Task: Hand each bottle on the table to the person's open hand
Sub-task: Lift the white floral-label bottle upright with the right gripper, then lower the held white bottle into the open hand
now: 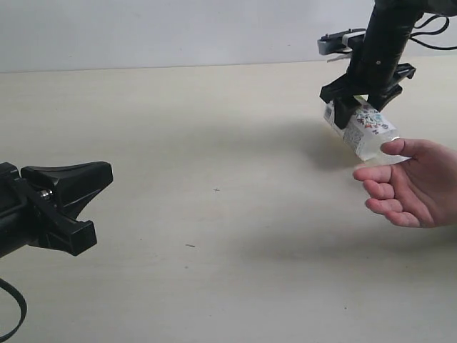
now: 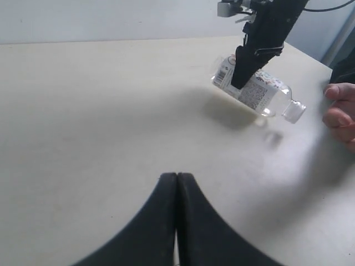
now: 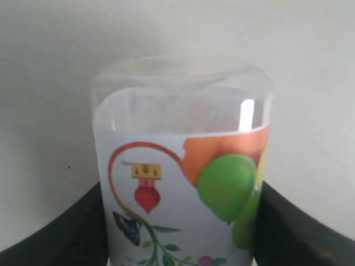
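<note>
A clear bottle point(image 1: 362, 128) with a colourful printed label hangs tilted just above the table point(image 1: 200, 136), its white cap pointing at the person's open hand point(image 1: 410, 184). My right gripper point(image 1: 359, 108) is shut on the bottle's body from above. The cap end almost touches the thumb. In the right wrist view the bottle point(image 3: 180, 166) fills the frame between the two black fingers point(image 3: 83, 233). From the left wrist view the same bottle point(image 2: 259, 91) is at the far right, with the hand point(image 2: 341, 111) beside it. My left gripper point(image 2: 177, 177) is shut and empty, well above the table at the near left point(image 1: 106, 175).
The pale table surface shows only a few tiny dark specks point(image 1: 216, 190). A white wall runs behind its far edge. The table's right edge point(image 2: 316, 58) lies close behind the hand. A black cable point(image 1: 16, 307) loops under the left arm.
</note>
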Robot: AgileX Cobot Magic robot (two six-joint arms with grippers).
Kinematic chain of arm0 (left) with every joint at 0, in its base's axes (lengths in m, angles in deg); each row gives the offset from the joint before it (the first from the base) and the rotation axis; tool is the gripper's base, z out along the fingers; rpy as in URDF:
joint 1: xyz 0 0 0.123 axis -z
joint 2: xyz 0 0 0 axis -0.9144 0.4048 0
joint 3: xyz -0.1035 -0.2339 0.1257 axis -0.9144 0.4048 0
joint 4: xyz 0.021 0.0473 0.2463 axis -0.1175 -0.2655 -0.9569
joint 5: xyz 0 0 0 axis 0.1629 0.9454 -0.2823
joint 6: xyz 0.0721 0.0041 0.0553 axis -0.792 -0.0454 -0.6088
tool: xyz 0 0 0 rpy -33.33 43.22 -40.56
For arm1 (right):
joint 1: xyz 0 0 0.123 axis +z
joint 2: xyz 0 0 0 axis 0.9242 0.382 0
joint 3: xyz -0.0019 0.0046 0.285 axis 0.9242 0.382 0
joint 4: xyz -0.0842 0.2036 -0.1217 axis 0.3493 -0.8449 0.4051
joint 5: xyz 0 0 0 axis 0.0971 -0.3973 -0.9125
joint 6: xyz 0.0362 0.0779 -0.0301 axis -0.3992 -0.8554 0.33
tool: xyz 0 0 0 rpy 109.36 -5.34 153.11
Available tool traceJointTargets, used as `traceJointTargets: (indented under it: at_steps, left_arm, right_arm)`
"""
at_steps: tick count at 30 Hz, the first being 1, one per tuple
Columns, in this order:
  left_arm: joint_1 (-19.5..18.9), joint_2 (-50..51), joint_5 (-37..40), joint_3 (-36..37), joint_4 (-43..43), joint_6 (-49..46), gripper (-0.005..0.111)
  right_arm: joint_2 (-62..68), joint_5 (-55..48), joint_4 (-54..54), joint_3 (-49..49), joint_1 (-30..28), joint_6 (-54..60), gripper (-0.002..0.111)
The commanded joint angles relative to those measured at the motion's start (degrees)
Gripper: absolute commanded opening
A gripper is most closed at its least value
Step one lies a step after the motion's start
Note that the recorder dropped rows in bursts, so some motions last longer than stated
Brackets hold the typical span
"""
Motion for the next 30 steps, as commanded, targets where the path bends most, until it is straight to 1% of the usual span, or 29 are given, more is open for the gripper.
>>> traceJointTargets:
  at_steps: [1,6,9,14,16,21,26,30]
  left_arm:
    - [-0.1,-0.5,-0.2,0.1,0.0,-0.1,0.000]
    - [-0.1,-0.5,-0.2,0.1,0.0,-0.1,0.000]
    - [-0.1,-0.5,-0.2,0.1,0.0,-0.1,0.000]
    - [-0.1,-0.5,-0.2,0.1,0.0,-0.1,0.000]
    - [-0.1,-0.5,-0.2,0.1,0.0,-0.1,0.000]
    - [-0.1,-0.5,-0.2,0.1,0.0,-0.1,0.000]
    - [-0.1,-0.5,-0.2,0.1,0.0,-0.1,0.000]
    - [-0.1,-0.5,-0.2,0.1,0.0,-0.1,0.000]
  right_arm:
    - [-2.8,0.2,0.3,-3.3,0.3,-1.5,0.000]
    - [-8.6,0.2,8.6,-6.5,2.3,-4.7,0.000]
    - [-12.8,0.2,11.0,-7.7,3.3,-6.3,0.000]
    - [-20.4,0.2,10.0,-8.0,3.7,-9.7,0.000]
    - [-23.1,0.2,8.0,-8.0,3.7,-11.8,0.000]
    - [-27.7,0.2,1.6,-7.9,3.7,-12.8,0.000]
    - [-31.7,0.2,0.5,-3.0,3.7,-13.3,0.000]
    - [-35.9,0.2,1.6,4.2,3.7,-13.3,0.000]
